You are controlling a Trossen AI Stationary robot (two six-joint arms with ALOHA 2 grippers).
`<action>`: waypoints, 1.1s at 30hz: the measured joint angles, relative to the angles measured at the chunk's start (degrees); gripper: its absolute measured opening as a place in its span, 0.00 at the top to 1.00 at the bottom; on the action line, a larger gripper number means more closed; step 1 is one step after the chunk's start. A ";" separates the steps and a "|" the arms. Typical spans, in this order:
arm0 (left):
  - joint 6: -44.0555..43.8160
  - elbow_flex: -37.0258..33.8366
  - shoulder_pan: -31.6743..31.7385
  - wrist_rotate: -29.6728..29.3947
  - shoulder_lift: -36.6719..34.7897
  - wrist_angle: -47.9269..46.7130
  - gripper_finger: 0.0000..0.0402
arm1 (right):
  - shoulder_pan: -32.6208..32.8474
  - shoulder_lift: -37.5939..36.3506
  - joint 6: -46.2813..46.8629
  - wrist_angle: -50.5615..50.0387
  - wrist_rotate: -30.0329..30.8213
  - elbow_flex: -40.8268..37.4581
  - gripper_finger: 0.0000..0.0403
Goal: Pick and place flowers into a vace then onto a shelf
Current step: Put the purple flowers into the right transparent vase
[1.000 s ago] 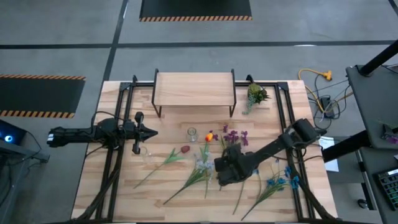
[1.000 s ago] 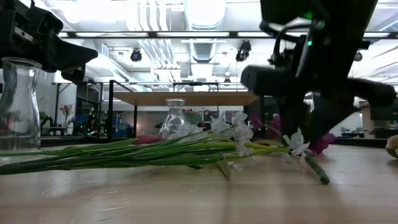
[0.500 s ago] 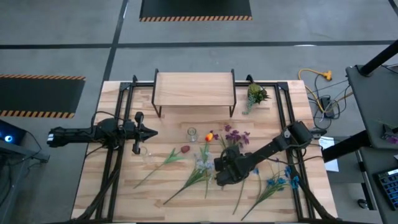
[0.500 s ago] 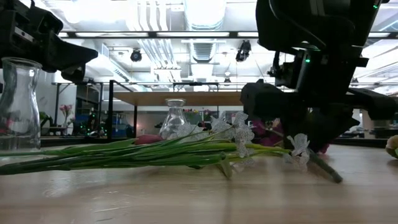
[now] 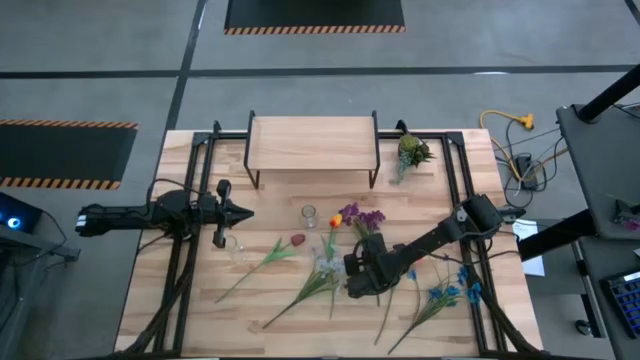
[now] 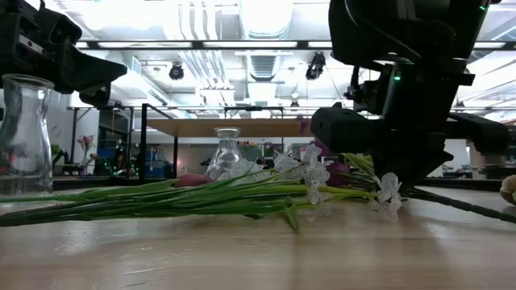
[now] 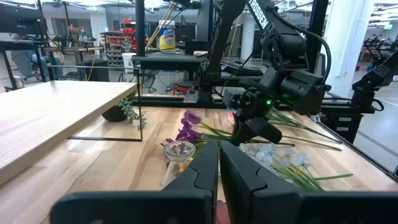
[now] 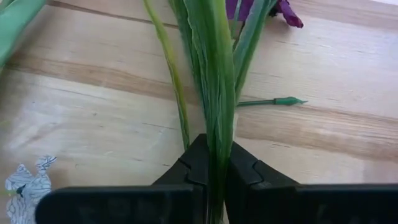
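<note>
While most of the flowers lie loose on the big wooden table, the job looks to be at its picking stage: one stem has been gripped and none stands in a vase yet.

Largest first, the table fills the middle of the overhead view, with grey concrete floor and hazard-striped mats around it. At its far edge stands the shelf, a pale board on thin black legs, with nothing on it. Beyond the table, the level view shows a workshop with ceiling lights and ducts.

Next, two dark arms. The right gripper sits low near the table's middle, its fingers clamped on the green stalk of the purple flower, whose head points toward the shelf. The left gripper hovers at the left side, fingers pressed together on nothing, just beside a clear glass vase.

Smaller things: a second small glass vase stands between the arms, the white flowers and a dark red flower lie just in front of it, the blue flowers lie to the right, and a leafy sprig rests beside the shelf.

The next move probably calls for raising the stalk, turning it upright, and threading its end into a narrow vase mouth.
</note>
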 joint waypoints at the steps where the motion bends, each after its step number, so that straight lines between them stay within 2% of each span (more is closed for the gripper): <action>1: 0.00 0.00 0.01 0.01 0.00 0.00 1.00 | -0.02 0.00 -0.23 -0.13 -0.13 0.19 0.96; 6: 0.00 0.00 0.00 0.00 0.00 0.00 1.00 | 0.06 -1.06 -0.45 -1.50 -0.11 0.80 0.96; 11: 0.02 0.00 0.01 0.01 0.00 0.00 1.00 | 0.16 -3.63 -0.65 -3.41 2.44 1.32 0.96; 16: 0.00 0.00 0.00 0.00 -0.01 0.00 1.00 | 0.54 -6.82 -3.40 -3.27 7.54 1.37 0.96; 26: 0.00 0.00 0.01 0.00 -0.02 0.00 1.00 | 2.40 -13.15 -11.68 -3.15 21.45 1.39 0.96; 31: 0.00 0.00 0.01 0.00 0.00 0.00 1.00 | 2.45 -14.79 -14.24 -3.08 22.48 1.37 0.96; 33: 0.00 0.00 0.00 0.00 -0.01 0.00 1.00 | 2.45 -15.33 -14.37 -3.07 20.77 1.39 0.96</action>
